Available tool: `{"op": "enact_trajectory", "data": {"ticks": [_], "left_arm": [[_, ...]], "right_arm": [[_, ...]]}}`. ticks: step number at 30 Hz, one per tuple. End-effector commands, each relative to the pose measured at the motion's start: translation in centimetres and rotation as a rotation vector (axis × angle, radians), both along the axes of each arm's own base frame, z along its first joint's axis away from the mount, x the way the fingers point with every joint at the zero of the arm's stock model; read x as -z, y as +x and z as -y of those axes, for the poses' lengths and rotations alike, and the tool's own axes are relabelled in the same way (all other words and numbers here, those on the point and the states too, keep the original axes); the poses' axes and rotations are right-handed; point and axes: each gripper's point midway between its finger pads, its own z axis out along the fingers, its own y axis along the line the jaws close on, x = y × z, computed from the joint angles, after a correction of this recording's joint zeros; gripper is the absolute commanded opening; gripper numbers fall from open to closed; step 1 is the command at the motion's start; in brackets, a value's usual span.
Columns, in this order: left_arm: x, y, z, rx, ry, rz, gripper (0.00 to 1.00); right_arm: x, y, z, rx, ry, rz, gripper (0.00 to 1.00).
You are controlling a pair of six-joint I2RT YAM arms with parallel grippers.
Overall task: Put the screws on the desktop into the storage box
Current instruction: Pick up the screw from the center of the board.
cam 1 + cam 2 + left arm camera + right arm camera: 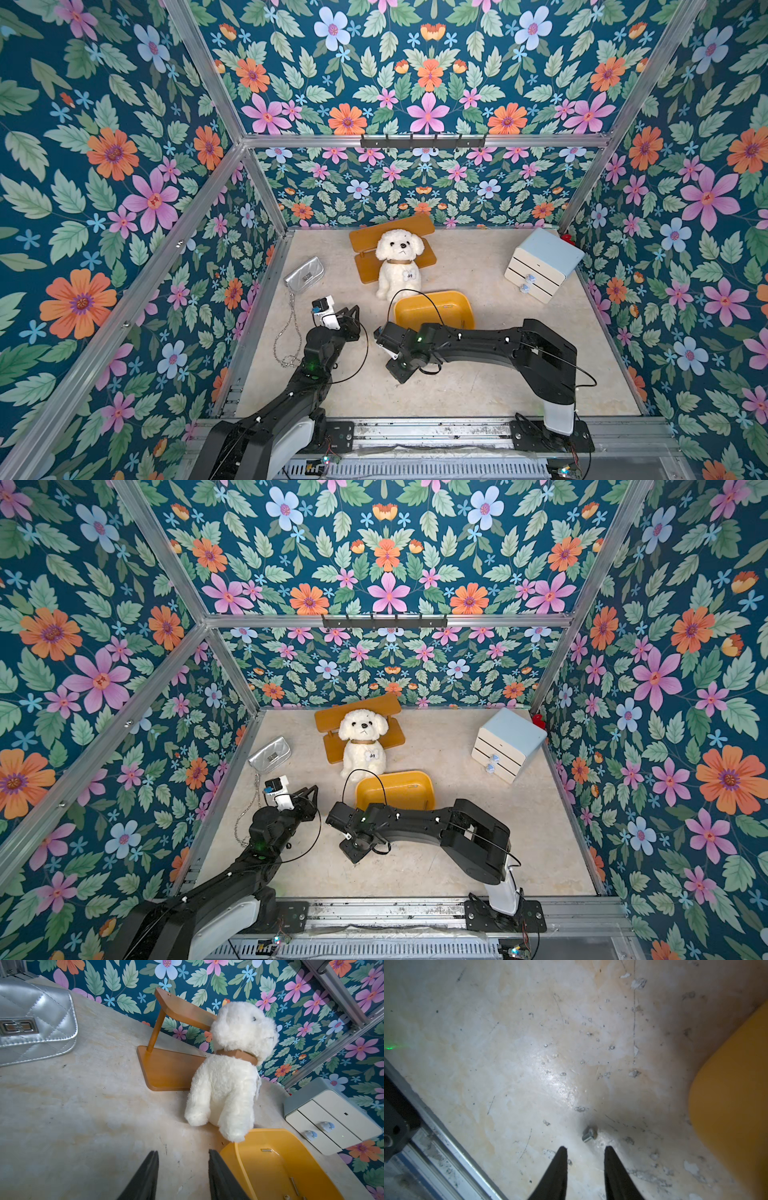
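The yellow-orange storage box (pixel 434 309) (pixel 395 789) sits mid-desktop in front of the plush dog. The left wrist view shows three screws inside the storage box (pixel 270 1167): a short one (pixel 266 1149), a long one (pixel 294 1185) and one at the frame's edge (pixel 286 1196). My left gripper (pixel 183 1152) is open and empty above bare desktop (pixel 478 374), just left of the box. One small silver screw (pixel 589 1134) lies on the desktop beside the box wall (pixel 733 1095). My right gripper (pixel 586 1147) is open, its tips just short of that screw.
A white plush dog (pixel 399 266) leans on a wooden stand (pixel 390 237) behind the box. A silver purse (pixel 304 271) with its chain (pixel 291 332) lies at the left. A white drawer cabinet (pixel 540 266) stands back right. An aluminium rail (pixel 446 1147) runs near the right gripper.
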Motion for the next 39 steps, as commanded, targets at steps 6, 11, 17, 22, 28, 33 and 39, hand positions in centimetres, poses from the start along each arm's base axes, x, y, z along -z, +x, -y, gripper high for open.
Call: {"op": "enact_trajectory", "data": {"ticks": [6, 11, 17, 22, 28, 33, 39], "left_arm": [[-2.6, -0.1, 0.5, 0.052, -0.007, 0.079, 0.46], [-2.4, -0.1, 0.2, 0.049, -0.009, 0.071, 0.47], [-2.1, -0.2, 0.4, 0.064, -0.017, 0.067, 0.47], [-1.8, -0.2, 0.5, 0.067, -0.022, 0.059, 0.47], [-1.8, -0.2, 0.6, 0.073, -0.023, 0.058, 0.47], [-1.7, -0.2, 0.6, 0.073, -0.022, 0.058, 0.47], [-1.7, -0.2, 0.6, 0.073, -0.022, 0.058, 0.47]], "right_arm": [[1.2, 0.1, 0.5, 0.007, -0.072, 0.009, 0.34], [1.9, 0.1, 0.8, 0.007, -0.098, 0.006, 0.32], [2.3, 0.0, 0.7, -0.001, -0.114, 0.003, 0.31], [2.5, -0.1, 0.9, -0.004, -0.127, -0.003, 0.28], [3.1, -0.4, 1.0, -0.019, -0.144, -0.022, 0.24], [3.2, -0.4, 0.7, -0.02, -0.141, -0.019, 0.24], [3.7, -0.4, 0.7, -0.023, -0.156, -0.026, 0.17]]}}
